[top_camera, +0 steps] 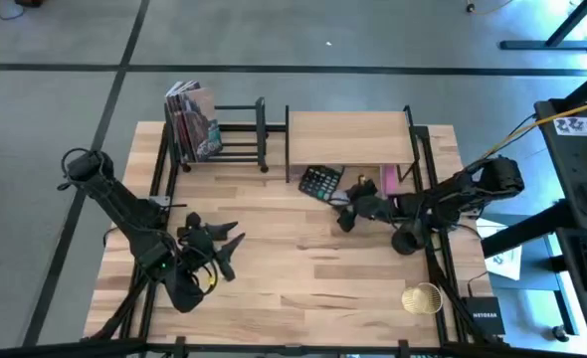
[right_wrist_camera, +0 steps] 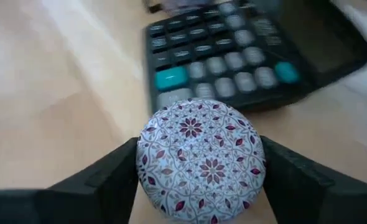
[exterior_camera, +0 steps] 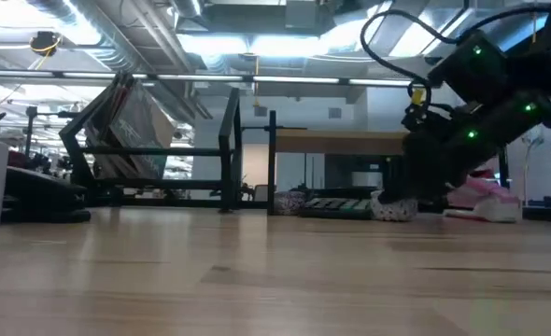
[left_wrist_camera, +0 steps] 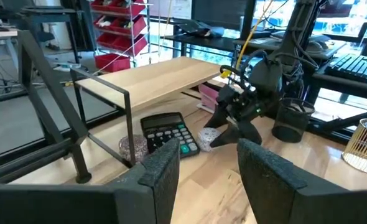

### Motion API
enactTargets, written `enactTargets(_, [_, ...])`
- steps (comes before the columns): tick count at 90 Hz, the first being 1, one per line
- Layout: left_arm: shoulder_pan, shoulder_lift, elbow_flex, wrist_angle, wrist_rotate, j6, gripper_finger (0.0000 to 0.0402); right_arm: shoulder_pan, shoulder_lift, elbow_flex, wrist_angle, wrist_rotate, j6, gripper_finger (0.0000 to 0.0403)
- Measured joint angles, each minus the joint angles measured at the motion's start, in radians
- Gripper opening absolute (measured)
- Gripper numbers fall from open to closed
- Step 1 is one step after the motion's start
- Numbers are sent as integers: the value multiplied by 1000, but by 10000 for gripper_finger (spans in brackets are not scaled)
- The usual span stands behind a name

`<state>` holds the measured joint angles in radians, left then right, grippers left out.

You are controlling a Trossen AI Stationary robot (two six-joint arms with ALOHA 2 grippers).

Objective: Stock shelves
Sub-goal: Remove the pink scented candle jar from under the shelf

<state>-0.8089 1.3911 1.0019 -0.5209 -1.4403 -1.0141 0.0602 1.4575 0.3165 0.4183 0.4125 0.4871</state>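
Observation:
My right gripper [top_camera: 347, 215] is low over the table in front of the light-wood shelf [top_camera: 351, 137], shut on a round tin with a purple flower pattern [right_wrist_camera: 201, 160]. A black calculator [top_camera: 321, 183] lies just beyond the tin, partly under the shelf's front edge. The black bar rack [top_camera: 239, 134] stands left of the shelf, with magazines [top_camera: 194, 119] leaning in its left end. My left gripper [top_camera: 234, 241] hovers open over the near left of the table with nothing between its fingers. My right gripper pinches the round tin by its side wall [right_wrist_camera: 147, 163], one finger [right_wrist_camera: 112, 180] on each side of it. The fingers reach in low from the table's right. The tin's patterned lid faces up. In the low view the tin [exterior_camera: 394, 209] sits at table level.
A pink object [top_camera: 391, 181] lies under the shelf's right end. A black mesh cup [top_camera: 408, 240] stands by my right arm, and a gold wire basket [top_camera: 423, 298] is near the front right corner. A small patterned thing [left_wrist_camera: 132, 147] lies under the shelf beside the calculator.

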Motion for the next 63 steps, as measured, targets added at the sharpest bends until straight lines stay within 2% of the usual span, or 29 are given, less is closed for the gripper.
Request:
enactTargets(9, [0,0,0,0,1,-9,143,63,2,48,-23,-40,-21,260])
enactTargets(21, [0,-1,0,1,21,-32,143,172,2,147,-98,-42,-24,260])
enactTargets(42, [-2,-1,0,16,25,-60,143,331,6,363,-192,-94,-77,260])
enactTargets(51, [-7,-1,0,17,46,-84,143,367,47,465,-188,-112,-126,260])
enactTargets(63, [-34,-1,0,60,77,-92,143,382,179,620,-191,-176,-186,260])
